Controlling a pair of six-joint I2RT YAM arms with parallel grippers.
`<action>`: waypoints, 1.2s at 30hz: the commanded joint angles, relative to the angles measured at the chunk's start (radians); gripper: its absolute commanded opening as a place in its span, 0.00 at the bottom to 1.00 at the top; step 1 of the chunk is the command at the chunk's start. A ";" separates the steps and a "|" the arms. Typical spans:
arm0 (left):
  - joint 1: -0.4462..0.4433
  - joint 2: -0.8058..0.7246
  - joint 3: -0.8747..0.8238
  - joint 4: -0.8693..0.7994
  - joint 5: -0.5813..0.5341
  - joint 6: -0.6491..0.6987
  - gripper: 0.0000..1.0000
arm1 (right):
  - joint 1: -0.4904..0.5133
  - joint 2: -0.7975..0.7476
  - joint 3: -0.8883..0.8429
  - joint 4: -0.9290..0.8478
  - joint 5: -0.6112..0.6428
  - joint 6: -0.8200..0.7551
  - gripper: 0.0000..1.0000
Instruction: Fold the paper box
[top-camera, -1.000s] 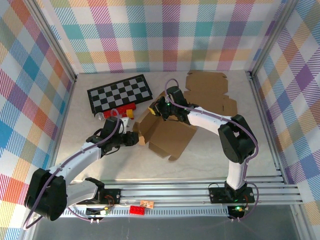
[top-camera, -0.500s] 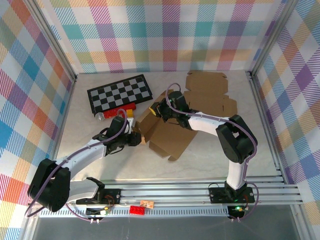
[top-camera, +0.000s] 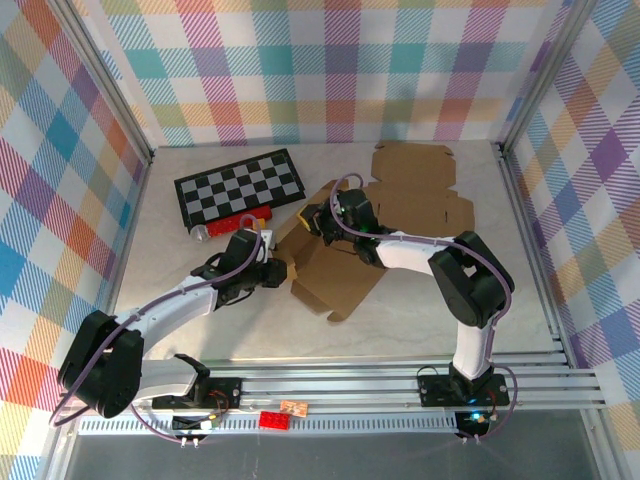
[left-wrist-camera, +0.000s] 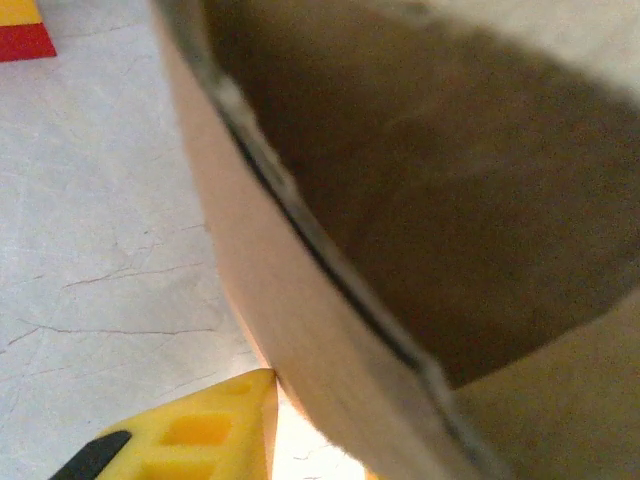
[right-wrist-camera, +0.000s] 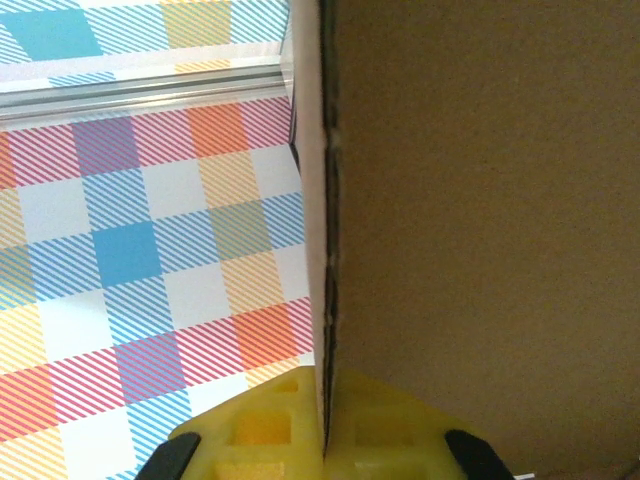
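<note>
Plaid-walled bench (top-camera: 430, 310): paper box (top-camera: 340, 275) at centre; right jaws clamped on flap edge; left jaws apparently against box side, spread can't tell.

In the top view the paper box (top-camera: 338, 272) lies at the centre of the table (top-camera: 400, 312), with a chessboard mat (top-camera: 240, 186) to its upper left and a flat cardboard sheet (top-camera: 415, 185) to its upper right. A few blocks (top-camera: 238, 222) lie just below the mat, between it and the box. The left gripper (top-camera: 278, 272) is at the box's left edge, the right gripper (top-camera: 318, 220) at its upper edge.
</note>
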 joint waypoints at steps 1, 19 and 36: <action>-0.010 0.005 0.029 0.055 -0.017 0.017 0.24 | 0.011 -0.017 -0.010 0.035 -0.024 0.020 0.00; -0.012 0.078 0.033 0.118 -0.089 -0.030 0.29 | 0.022 0.046 -0.093 0.294 0.012 -0.019 0.00; -0.012 0.112 0.058 0.110 -0.173 -0.083 0.31 | 0.056 0.114 -0.154 0.420 0.079 -0.033 0.00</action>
